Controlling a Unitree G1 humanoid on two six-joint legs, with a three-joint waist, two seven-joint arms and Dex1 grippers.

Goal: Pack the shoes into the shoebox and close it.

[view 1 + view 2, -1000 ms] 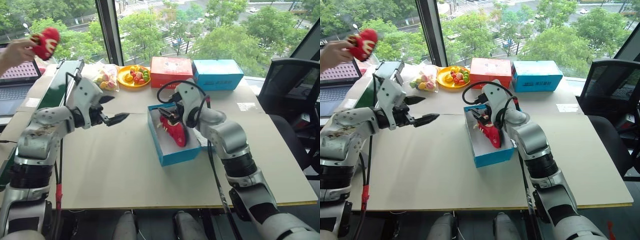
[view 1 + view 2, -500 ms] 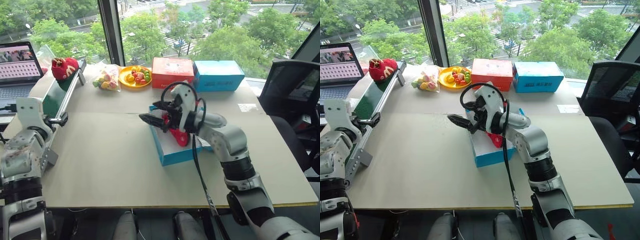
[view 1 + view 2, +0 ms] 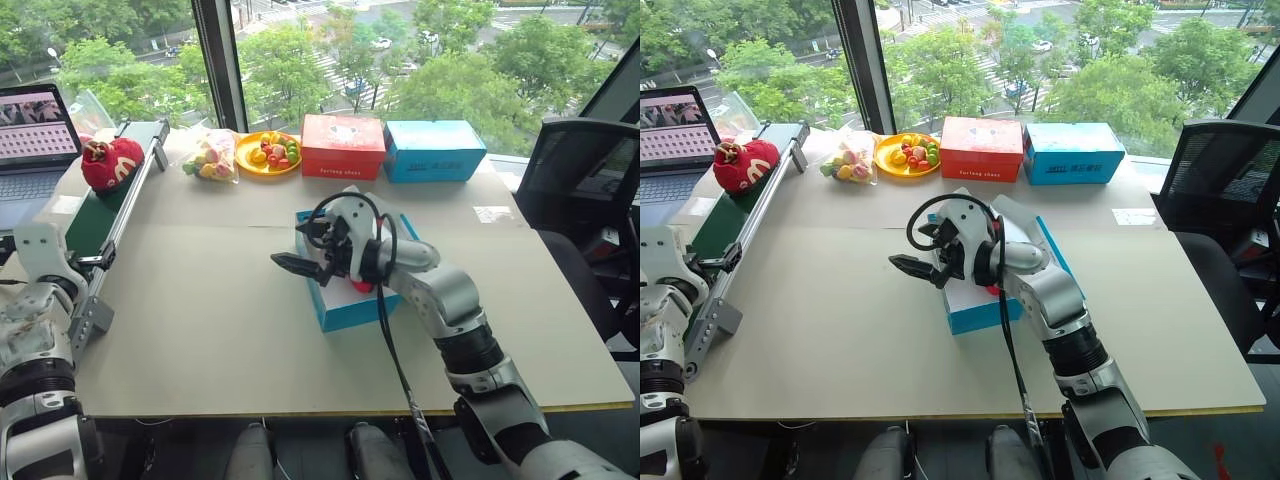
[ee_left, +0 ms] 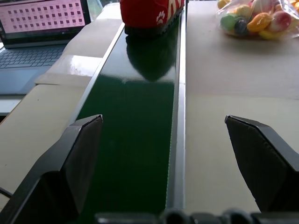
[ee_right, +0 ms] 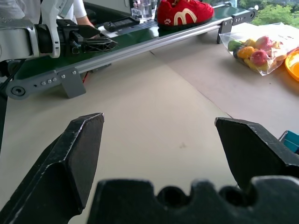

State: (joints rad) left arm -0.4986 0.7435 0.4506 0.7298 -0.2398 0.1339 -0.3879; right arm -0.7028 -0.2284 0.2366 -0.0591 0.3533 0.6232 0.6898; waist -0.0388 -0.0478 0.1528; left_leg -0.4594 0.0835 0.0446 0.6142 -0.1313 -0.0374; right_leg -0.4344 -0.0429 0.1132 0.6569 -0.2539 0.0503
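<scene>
Right claw (image 3: 290, 264) released, black fingers spread wide, empty, poised just off the near-left corner of the shoebox (image 3: 345, 305) and above the worktop (image 3: 220, 320). Left claw (image 4: 168, 154) likewise released and empty, fingers (image 4: 70, 168) straddling the near end of the green conveyor belt (image 4: 135, 116), well left of the shoebox.

Shoebox open at mid-worktop, blue outside, white lid flap leaning back on its right side. One red shoe (image 3: 362, 286) inside, mostly hidden behind the right arm. Second red shoe (image 3: 111, 163) on the far end of the conveyor belt, well left of the shoebox, yellowish stripe facing the camera.

Beyond the shoebox, along the window edge: red box (image 3: 342, 146) and another blue box (image 3: 434, 150) side by side, an orange plate of small fruit (image 3: 268, 153) to their left, then a clear bag of fruit (image 3: 208, 155). Laptop (image 3: 35, 135) left of the conveyor belt, screen lit.
</scene>
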